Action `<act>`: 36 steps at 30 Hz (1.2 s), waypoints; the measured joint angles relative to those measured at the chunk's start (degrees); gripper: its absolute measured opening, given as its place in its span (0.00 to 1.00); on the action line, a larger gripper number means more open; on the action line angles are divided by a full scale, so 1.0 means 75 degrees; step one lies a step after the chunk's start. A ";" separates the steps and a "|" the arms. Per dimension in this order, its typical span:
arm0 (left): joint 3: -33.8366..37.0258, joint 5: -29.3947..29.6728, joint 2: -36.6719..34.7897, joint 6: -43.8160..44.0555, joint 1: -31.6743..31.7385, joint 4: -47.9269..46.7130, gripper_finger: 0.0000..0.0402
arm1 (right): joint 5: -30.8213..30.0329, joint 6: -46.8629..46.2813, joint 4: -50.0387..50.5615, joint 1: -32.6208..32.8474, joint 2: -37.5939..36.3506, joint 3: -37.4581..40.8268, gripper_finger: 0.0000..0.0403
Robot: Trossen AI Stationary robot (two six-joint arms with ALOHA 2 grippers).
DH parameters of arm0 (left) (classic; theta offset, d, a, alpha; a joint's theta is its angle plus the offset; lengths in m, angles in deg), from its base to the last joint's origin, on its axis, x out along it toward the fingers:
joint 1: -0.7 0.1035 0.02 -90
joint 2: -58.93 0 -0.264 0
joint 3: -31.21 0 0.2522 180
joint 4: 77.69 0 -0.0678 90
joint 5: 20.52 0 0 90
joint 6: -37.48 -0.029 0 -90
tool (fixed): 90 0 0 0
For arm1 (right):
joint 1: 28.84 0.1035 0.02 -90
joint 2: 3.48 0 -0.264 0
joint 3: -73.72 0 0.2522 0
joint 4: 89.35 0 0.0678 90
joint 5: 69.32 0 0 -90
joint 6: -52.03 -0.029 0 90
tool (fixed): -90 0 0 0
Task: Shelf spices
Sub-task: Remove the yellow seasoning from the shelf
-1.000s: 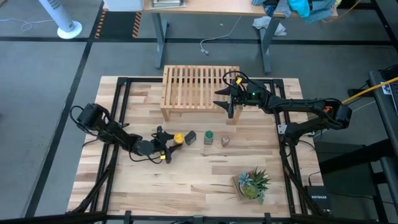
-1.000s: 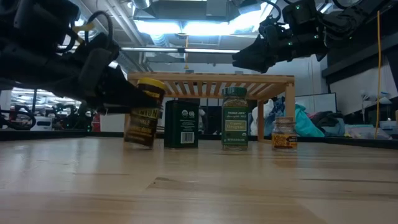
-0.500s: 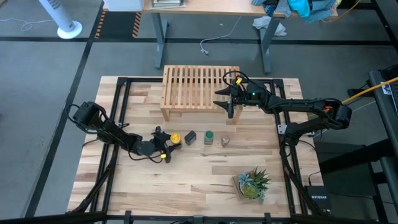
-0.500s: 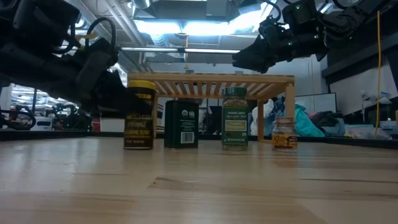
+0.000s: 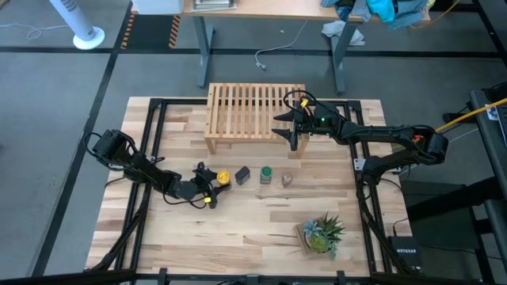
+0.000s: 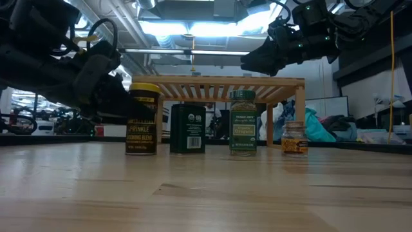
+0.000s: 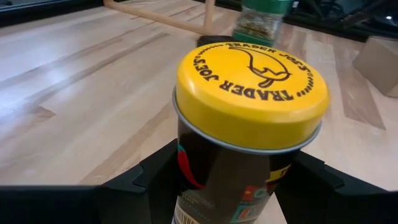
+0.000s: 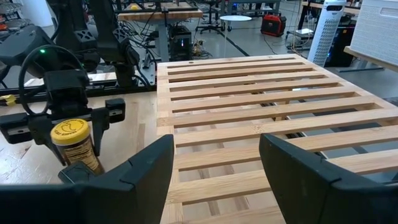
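Note:
The yellow-lidded jar (image 5: 224, 176) (image 6: 142, 119) stands upright at the left end of a row with the black tin (image 5: 242, 175) (image 6: 187, 129), the green-lidded jar (image 5: 265, 173) (image 6: 243, 122) and the tiny grey-topped jar (image 5: 287, 180) (image 6: 294, 137). All stand on their bases in front of the slatted wooden shelf (image 5: 253, 115) (image 6: 219, 82). My left gripper (image 5: 212, 185) (image 7: 230, 186) is shut on the yellow-lidded jar (image 7: 249, 93). My right gripper (image 5: 291, 134) (image 8: 214, 180) hovers open above the shelf's right end (image 8: 261, 112). My left gripper pinches the yellow-lidded jar's body just below the lid (image 7: 186, 155) between its two fingers (image 7: 152, 180), one on each side. The fingers come in level from the table's left side. The jar stands upright with its base on the table (image 6: 141, 152).
A small potted green plant (image 5: 321, 232) stands near the table's near right corner. Black frame rails (image 5: 154, 119) run along the table's left and right sides. Bare tabletop (image 5: 253, 218) lies between the row of spices and the near edge.
The yellow-lidded jar was tilted in my left gripper a second ago; it has tipped back upright on its base. Jar and gripper have shifted slightly toward the table's left edge. My right arm has kept still.

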 joint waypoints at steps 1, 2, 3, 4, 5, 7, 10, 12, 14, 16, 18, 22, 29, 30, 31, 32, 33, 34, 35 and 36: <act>0.0000 0.0005 0.0000 -0.0035 -0.0029 0.0000 0.53 | 0.0000 0.0000 0.0003 0.0000 0.0000 0.0000 0.60; 0.0000 0.0026 0.0000 -0.0091 -0.0064 -0.0002 0.53 | -0.0002 -0.0001 0.0000 0.0000 0.0000 -0.0001 0.60; 0.0000 0.0056 0.0000 -0.0143 -0.0100 -0.0003 0.53 | 0.0000 -0.0001 0.0002 0.0000 0.0000 0.0000 0.60; 0.0000 0.0073 0.0000 -0.0146 -0.0116 -0.0004 0.53 | -0.0001 -0.0001 0.0001 -0.0001 0.0000 -0.0001 0.60; 0.0000 0.0076 0.0000 -0.0117 -0.0129 -0.0004 0.53 | 0.0000 -0.0001 0.0003 0.0000 0.0000 0.0000 0.60; 0.0000 0.0094 0.0000 0.0040 -0.0134 -0.0016 0.53 | 0.0000 -0.0001 0.0001 -0.0001 0.0000 0.0000 0.60; 0.0000 0.0113 0.0000 0.0248 -0.0134 -0.0020 0.53 | 0.0000 -0.0001 0.0002 0.0000 0.0000 0.0000 0.60; 0.0000 0.0119 0.0000 0.0450 -0.0132 -0.0017 0.53 | -0.0001 -0.0001 0.0000 -0.0003 0.0000 -0.0001 0.60; 0.0000 0.0125 0.0000 0.0643 -0.0127 -0.0025 0.53 | 0.0000 -0.0001 0.0003 0.0000 0.0000 0.0000 0.60; 0.0000 0.0125 0.0000 0.0849 -0.0102 -0.0101 0.53 | 0.0000 -0.0001 0.0000 0.0000 0.0000 0.0000 0.60; -0.0009 0.0123 -0.0006 0.1042 -0.0059 -0.0229 0.53 | -0.0003 -0.0001 0.0000 0.0000 0.0000 -0.0001 0.60; -0.0012 0.0122 -0.0009 0.1229 0.0051 -0.0455 0.53 | -0.0002 -0.0001 0.0000 -0.0002 0.0000 0.0000 0.60; -0.0090 0.0117 -0.0006 0.1149 0.0119 -0.0612 0.53 | -0.0004 -0.0001 -0.0003 -0.0003 0.0000 0.0000 0.60; -0.0116 0.0111 0.0000 0.1073 0.0120 -0.0620 0.53 | -0.0004 -0.0001 -0.0002 -0.0003 0.0000 0.0000 0.60; -0.0153 0.0097 0.0000 0.0982 0.0122 -0.0650 0.53 | -0.0003 0.0001 -0.0003 -0.0003 0.0000 0.0000 0.60; -0.0188 0.0079 0.0003 0.0861 0.0122 -0.0660 0.53 | -0.0003 0.0001 -0.0003 -0.0003 0.0000 0.0000 0.60; -0.0216 0.0062 0.0006 0.0656 0.0122 -0.0669 0.53 | -0.0006 0.0001 -0.0003 -0.0003 0.0000 0.0000 0.60; -0.0241 0.0051 0.0007 0.0398 0.0122 -0.0684 0.53 | -0.0017 0.0001 -0.0003 -0.0003 0.0000 0.0000 0.60; -0.0260 0.0041 0.0010 0.0129 0.0122 -0.0676 0.53 | -0.0064 0.0001 -0.0003 -0.0003 0.0000 0.0000 0.60; -0.0282 0.0044 0.0012 -0.0051 0.0122 -0.0667 0.53 | -0.0085 0.0004 -0.0006 -0.0003 0.0000 0.0000 0.60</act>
